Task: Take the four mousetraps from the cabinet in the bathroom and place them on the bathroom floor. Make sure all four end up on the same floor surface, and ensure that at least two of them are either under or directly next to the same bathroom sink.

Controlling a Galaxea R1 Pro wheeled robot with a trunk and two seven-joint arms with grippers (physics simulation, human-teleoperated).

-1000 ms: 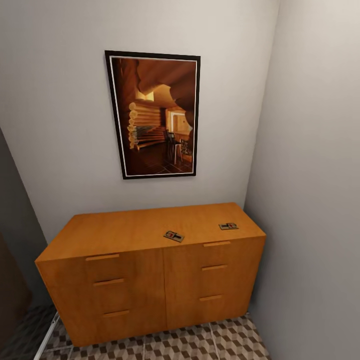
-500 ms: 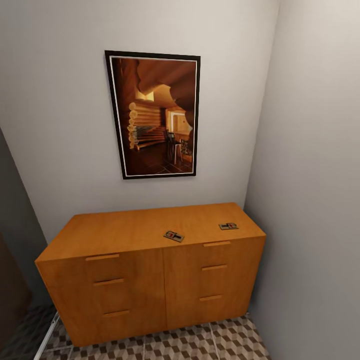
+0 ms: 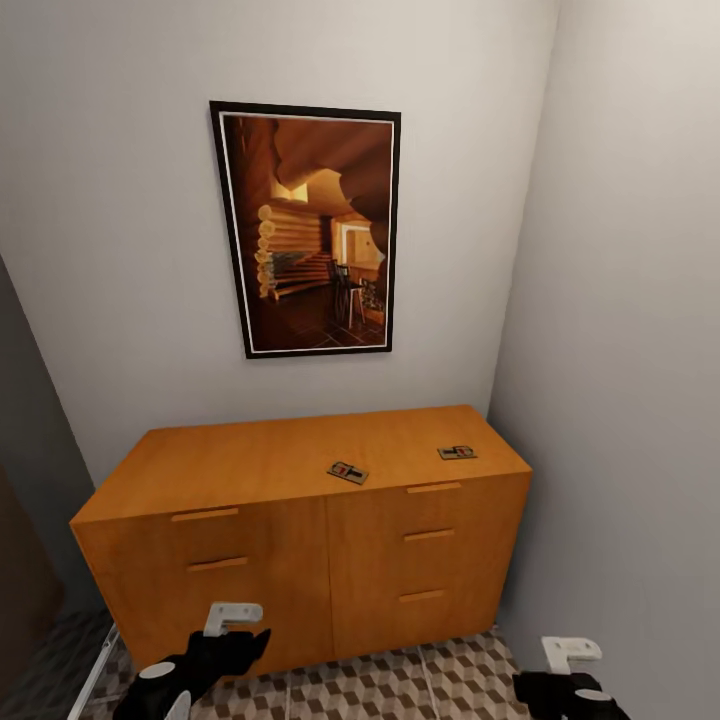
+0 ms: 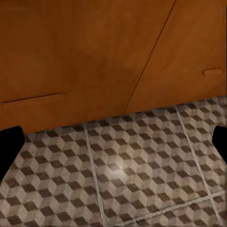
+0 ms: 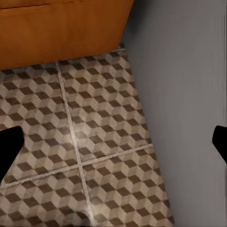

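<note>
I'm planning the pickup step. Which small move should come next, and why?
Probably raise the right gripper toward the mousetrap near the cabinet top's right end. Both grippers hang low and open over the bathroom floor; two traps lie on top, the other mousetrap nearer the middle.

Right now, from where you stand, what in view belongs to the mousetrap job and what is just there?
Part of the job:
- two mousetraps, one and another, lying on top of the cabinet
- the tiled floor
- left pincer and right pincer, both empty and open

Just there:
- framed picture on the wall
</note>
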